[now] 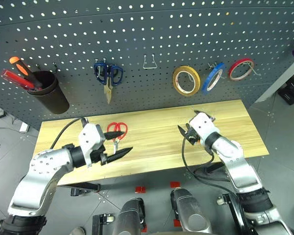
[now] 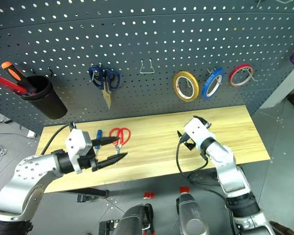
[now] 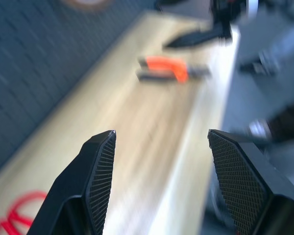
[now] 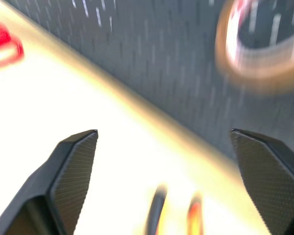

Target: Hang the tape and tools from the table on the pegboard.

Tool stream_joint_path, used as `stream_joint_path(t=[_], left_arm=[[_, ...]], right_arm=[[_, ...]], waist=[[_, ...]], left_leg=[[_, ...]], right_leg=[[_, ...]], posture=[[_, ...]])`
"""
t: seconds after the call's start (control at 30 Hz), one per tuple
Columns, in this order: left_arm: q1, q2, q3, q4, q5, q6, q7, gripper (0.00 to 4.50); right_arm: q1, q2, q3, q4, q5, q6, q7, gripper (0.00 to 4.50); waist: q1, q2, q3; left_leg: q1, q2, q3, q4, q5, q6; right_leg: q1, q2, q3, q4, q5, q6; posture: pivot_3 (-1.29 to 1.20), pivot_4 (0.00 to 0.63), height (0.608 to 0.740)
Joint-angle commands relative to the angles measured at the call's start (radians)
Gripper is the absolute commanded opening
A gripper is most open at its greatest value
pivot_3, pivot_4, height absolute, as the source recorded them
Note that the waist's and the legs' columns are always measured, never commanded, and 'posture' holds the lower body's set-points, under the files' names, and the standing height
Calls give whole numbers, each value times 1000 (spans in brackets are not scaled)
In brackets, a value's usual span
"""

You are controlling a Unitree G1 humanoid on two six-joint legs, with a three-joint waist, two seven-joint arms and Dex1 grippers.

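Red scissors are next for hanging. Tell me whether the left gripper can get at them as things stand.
Probably yes. The left gripper is open and hovers right beside the red-handled scissors, which lie flat on the table with nothing over them; the blue-handled screwdriver lies just alongside.

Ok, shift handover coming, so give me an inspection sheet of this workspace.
Surface: table, light wood.
Job's things: yellow tape hung on pegboard; red scissors, blue screwdriver and pliers lie on the table.
Clutter: blue scissors, blue tape, red tape, cup of screwdrivers on the board.
Grippers: left hand open; right hand open, over the pliers.
Cables: black cable along the right arm.
Surroundings: grey floor.
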Motion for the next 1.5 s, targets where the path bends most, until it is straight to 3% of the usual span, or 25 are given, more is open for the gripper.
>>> stream_joint_path(t=[0.03,0.13,0.23,0.67,1.13,1.23,1.37,1.5], left_arm=[[11,20,-25,7,38,-62,-47,3165],[-12,8,-52,8,42,-63,-53,3165],[-26,-1,-71,5,45,-61,-58,3165],[-10,-12,-93,7,55,-81,-57,3165],[-20,-34,-102,45,76,-115,-55,3165],[-15,-46,-98,47,79,-121,-43,3165],[11,-58,-83,47,88,-140,-26,3165],[35,-75,-50,45,63,-131,4,3165]], right_arm=[[-76,49,-27,-11,24,245,-24,4476],[-203,82,-105,165,58,414,-60,4476],[-294,63,-140,318,86,461,-55,4476],[-449,-21,-75,700,115,318,65,4476],[-576,-2,-22,1051,57,112,25,4476],[-601,3,-16,1116,53,89,36,3864],[-623,10,-13,1185,47,68,35,2646],[-620,16,-37,1134,66,81,18,2647]], waist=[[-8,0,0],[-13,0,0],[-13,0,1],[-31,1,4],[-38,1,6],[-39,1,6],[-39,1,5],[-39,1,5]], left_leg=[[0,0,0,0,0,0],[-1,0,0,0,0,0],[-1,-1,0,0,0,1],[-1,-1,1,-1,-1,2],[-1,-1,2,-1,-1,2],[-1,-1,2,-1,-1,2],[-1,-1,2,-1,-1,2],[-1,-1,1,-1,-1,2]], right_leg=[[0,0,0,0,0,0],[0,-1,0,-1,0,-1],[0,-1,-1,-1,0,-1],[-1,-1,0,-2,0,-2],[0,-1,0,-2,0,-2],[0,-1,0,-2,0,-1],[0,-1,0,-2,0,-2],[0,-1,0,-2,0,-2]], posture=[[-335,266,740],[-338,272,740],[-329,284,740],[-311,301,740],[-309,297,740],[-306,295,740],[-304,295,740],[-296,295,740]])
